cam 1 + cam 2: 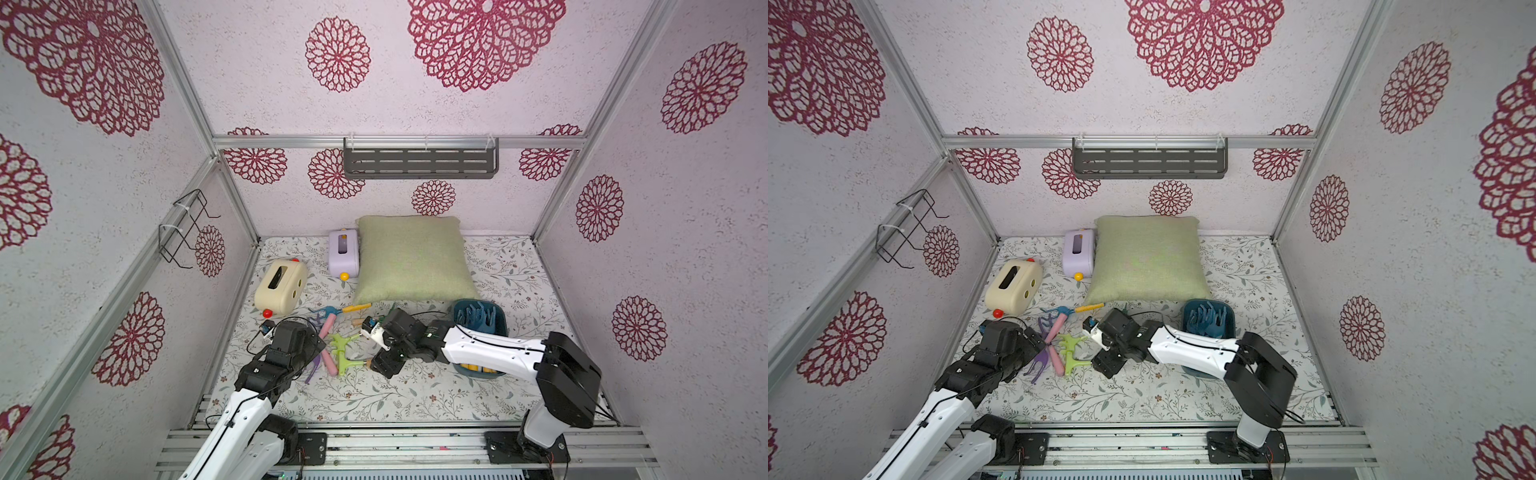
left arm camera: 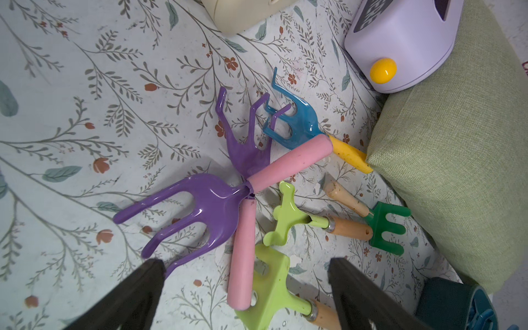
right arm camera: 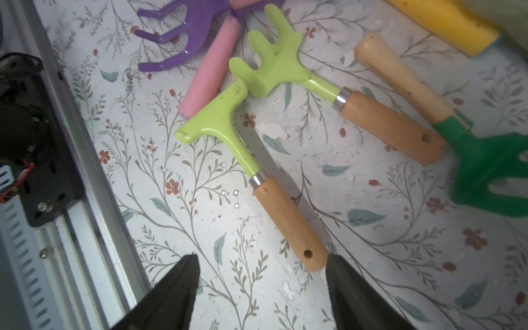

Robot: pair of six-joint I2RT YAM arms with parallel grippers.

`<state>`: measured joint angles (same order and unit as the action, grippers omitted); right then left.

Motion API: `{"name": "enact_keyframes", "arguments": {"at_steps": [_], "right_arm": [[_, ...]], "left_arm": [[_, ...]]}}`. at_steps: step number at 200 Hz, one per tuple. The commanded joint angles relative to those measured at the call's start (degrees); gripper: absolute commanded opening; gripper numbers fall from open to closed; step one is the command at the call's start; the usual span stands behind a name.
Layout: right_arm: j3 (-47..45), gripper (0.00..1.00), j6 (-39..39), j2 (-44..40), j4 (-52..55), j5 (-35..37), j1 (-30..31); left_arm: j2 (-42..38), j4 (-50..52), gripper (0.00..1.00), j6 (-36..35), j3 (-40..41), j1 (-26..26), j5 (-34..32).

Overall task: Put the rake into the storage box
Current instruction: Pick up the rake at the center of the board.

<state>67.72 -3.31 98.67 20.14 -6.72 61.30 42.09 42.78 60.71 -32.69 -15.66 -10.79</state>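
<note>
Right end effector (image 3: 263, 257) apart, lime rake (image 3: 274, 205) handle end just beside one finger; left end effector (image 2: 245, 260) wide apart.

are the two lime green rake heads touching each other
Touching. The right wrist view shows the flat lime rake head butting against the pronged lime rake head, with no gap between them.

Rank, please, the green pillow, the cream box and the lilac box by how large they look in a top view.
1. green pillow
2. cream box
3. lilac box; it sits farther back, which may shrink it somewhat.
</note>
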Motion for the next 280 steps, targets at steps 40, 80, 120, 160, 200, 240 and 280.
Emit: {"name": "enact_keyframes", "arguments": {"at_steps": [40,80,120,160,200,240,280], "right_arm": [[7.3,0.72,6.7,11.1,6.6,10.6,1.9],[9.1,0.57,7.0,15.2,8.0,13.5,2.8],[5.4,0.38,5.6,13.4,7.8,16.7,5.2],[0.0,0.21,2.4,7.0,5.2,16.3,5.6],[-5.8,0.12,-2.5,-2.7,1.7,15.3,5.6],[-13.2,0.09,-11.3,-14.6,-2.7,17.5,3.4],[-21.0,0.06,-23.6,-29.6,-2.7,17.8,-7.2]], "left_arm": [[-2.8,0.3,0.97,0.4,1.8,0.8,1.1],[-3.6,0.4,0.97,0.4,2.4,0.9,1.3],[-4.8,1.0,0.97,0.4,2.4,1.1,1.0],[-4.9,0.6,0.97,0.1,2.1,1.2,0.9],[-3.2,-0.7,0.97,0.1,1.1,1.2,1.7],[-0.3,-3.0,0.97,-0.2,0.8,1.2,2.7],[6.0,-4.3,0.97,-1.9,-2.3,1.1,2.7]]}}
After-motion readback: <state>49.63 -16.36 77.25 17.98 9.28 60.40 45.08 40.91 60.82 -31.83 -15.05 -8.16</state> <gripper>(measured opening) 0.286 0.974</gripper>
